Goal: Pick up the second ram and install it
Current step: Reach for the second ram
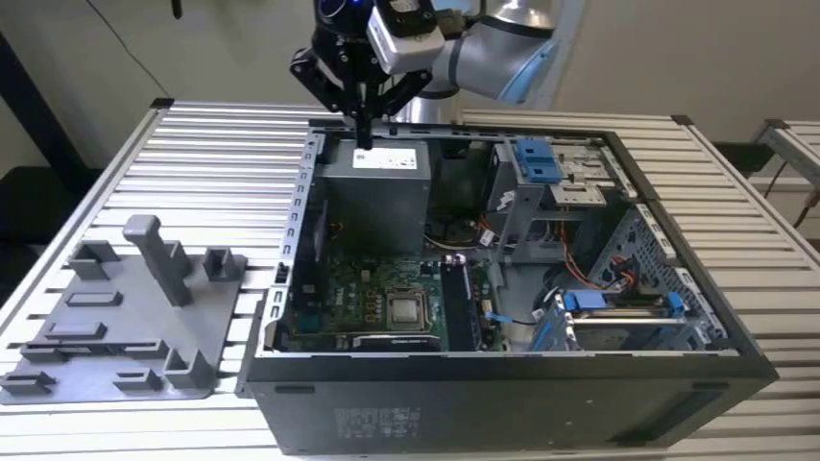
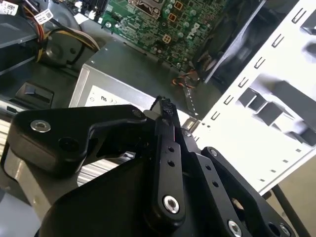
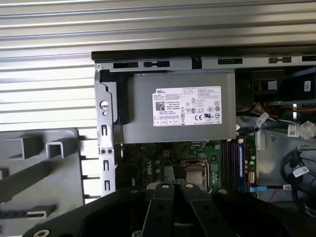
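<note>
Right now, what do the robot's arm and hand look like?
The arm is a fat silver tube with a light blue cap at its bend. A whitish box sits near the wrist. The hand is black, built of flat bars joined with shiny silver bolts, and it narrows to a thin end.

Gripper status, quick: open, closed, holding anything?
Gripper: closed, holding nothing that shows, positioned over the power supply.
</note>
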You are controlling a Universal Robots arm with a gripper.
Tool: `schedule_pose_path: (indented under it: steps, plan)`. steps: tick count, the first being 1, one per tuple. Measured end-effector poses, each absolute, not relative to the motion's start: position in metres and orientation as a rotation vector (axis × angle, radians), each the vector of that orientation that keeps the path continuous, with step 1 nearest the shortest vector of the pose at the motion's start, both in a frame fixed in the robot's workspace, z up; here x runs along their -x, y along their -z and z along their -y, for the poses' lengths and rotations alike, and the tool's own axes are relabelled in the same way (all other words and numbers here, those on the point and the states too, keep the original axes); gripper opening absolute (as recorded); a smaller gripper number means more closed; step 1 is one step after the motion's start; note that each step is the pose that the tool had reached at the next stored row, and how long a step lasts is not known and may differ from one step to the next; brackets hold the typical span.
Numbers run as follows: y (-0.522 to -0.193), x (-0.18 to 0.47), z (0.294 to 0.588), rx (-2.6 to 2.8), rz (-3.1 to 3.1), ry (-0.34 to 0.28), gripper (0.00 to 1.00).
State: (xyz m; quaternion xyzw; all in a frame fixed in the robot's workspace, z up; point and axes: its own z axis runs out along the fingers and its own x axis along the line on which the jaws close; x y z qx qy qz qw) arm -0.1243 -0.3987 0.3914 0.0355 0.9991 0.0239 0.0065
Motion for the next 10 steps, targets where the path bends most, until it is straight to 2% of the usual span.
schedule_pose_path:
  steps: [10]
  plan:
    - [-0.3900,0.1251,0.3988,-0.112,-3.139,-0.074,0.11]
